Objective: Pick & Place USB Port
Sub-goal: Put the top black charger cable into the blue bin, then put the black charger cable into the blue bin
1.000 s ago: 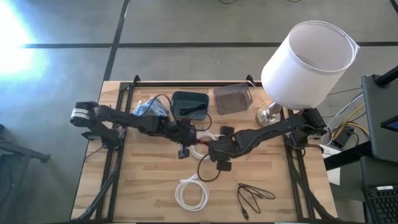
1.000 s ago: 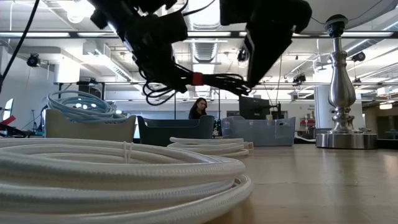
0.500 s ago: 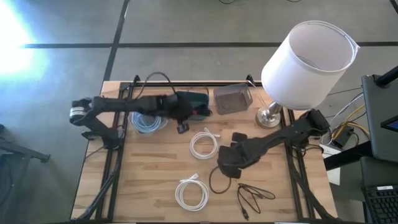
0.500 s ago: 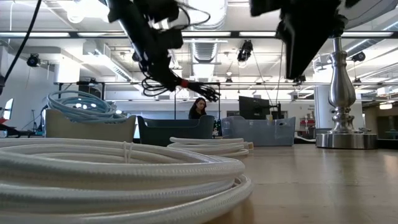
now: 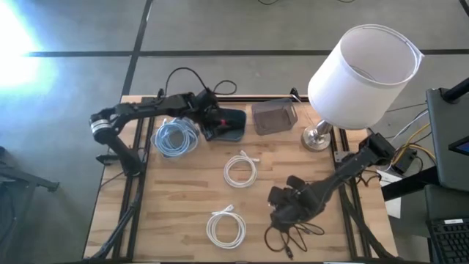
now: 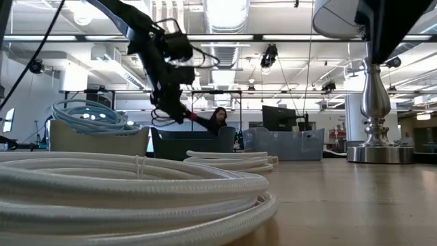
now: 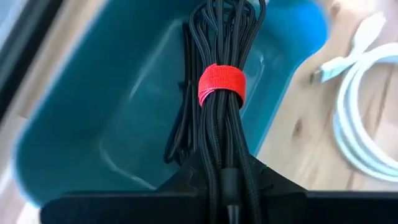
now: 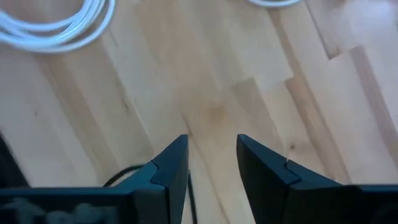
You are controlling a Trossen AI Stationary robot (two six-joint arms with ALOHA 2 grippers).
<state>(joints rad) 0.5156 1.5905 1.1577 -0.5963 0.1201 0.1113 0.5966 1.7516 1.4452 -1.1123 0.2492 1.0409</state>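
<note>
Bright, even light from ceiling strips (image 6: pixel 225 37). Hard glare washes the floor (image 5: pixel 22 37) beyond the table's far left corner. The nearest white coil (image 6: pixel 130 198) is soft, and both wrist views smear at their edges.

Cable bundle (image 7: pixel 221 99) over bin (image 5: pixel 231 125); tray (image 5: pixel 273 117) right of bin; lamp (image 5: pixel 359 70) farther right.

Black cable bundle (image 7: pixel 219 134) banded red (image 7: pixel 221 84) over teal bin (image 7: pixel 112 130)

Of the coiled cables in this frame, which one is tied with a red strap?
The black cable bundle in the left gripper, over the teal bin. The white coils and the blue coil show no red strap.
</note>
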